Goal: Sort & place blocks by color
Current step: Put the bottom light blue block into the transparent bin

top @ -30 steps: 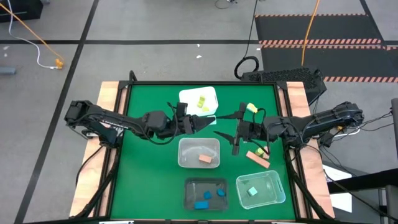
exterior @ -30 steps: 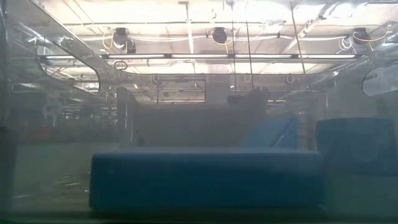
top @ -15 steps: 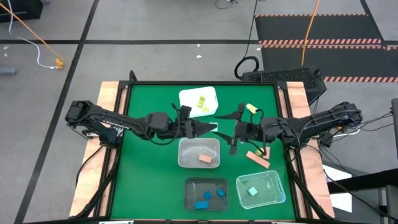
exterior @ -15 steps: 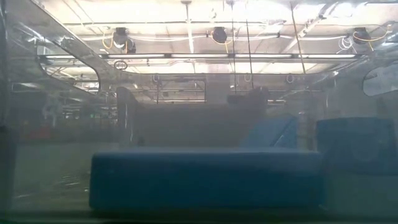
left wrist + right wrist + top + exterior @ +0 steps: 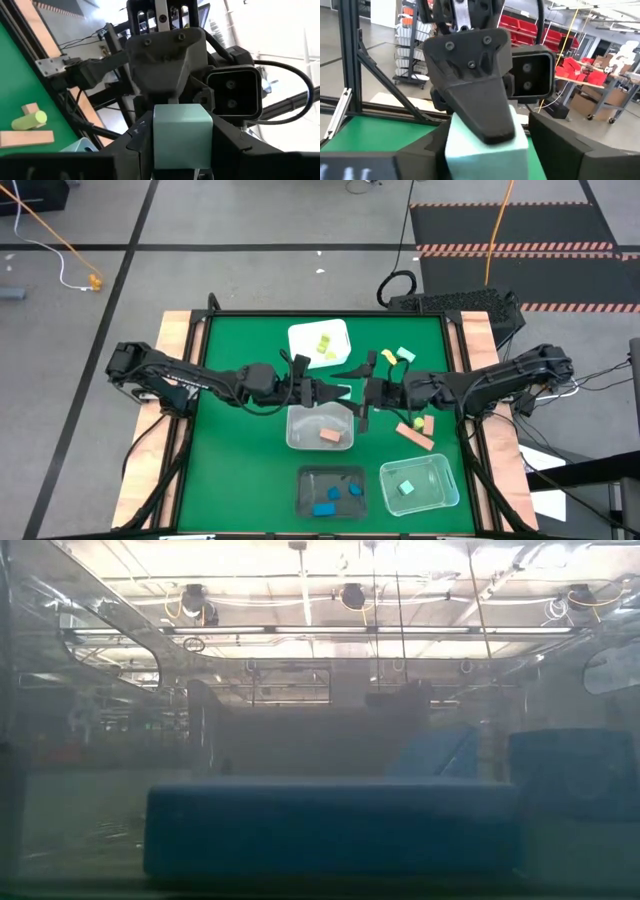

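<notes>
- The left gripper is hanging high above the far edge of the centre clear tub, the one holding a salmon block, and is pinching a mint green block firmly between its fingers.
- The right gripper is meeting it nose to nose high above that tub's far right corner. The mint block is lying in its mouth, but I cannot tell whether it is clamping it yet.
- Judging by this, a hand-over is taking place. To do it well, the right gripper is needing a square, settled hold on the block's free faces before the left lets go, and the left is needing to stay motionless until then.
- The risk is sitting directly below: a slip would be dropping a mint block into the salmon tub, the wrong colour.
- Right of the centre tub, two salmon bars and a yellow piece are waiting loose on the mat, so the carry should be passing above them.
- Toward the front and right of the centre tub, the clear mint tub is looking like the proper destination. It is already holding one mint piece.
- Farther off, beyond the centre tub, a white tub is holding yellow-green pieces, with a loose mint block to its right.
</notes>
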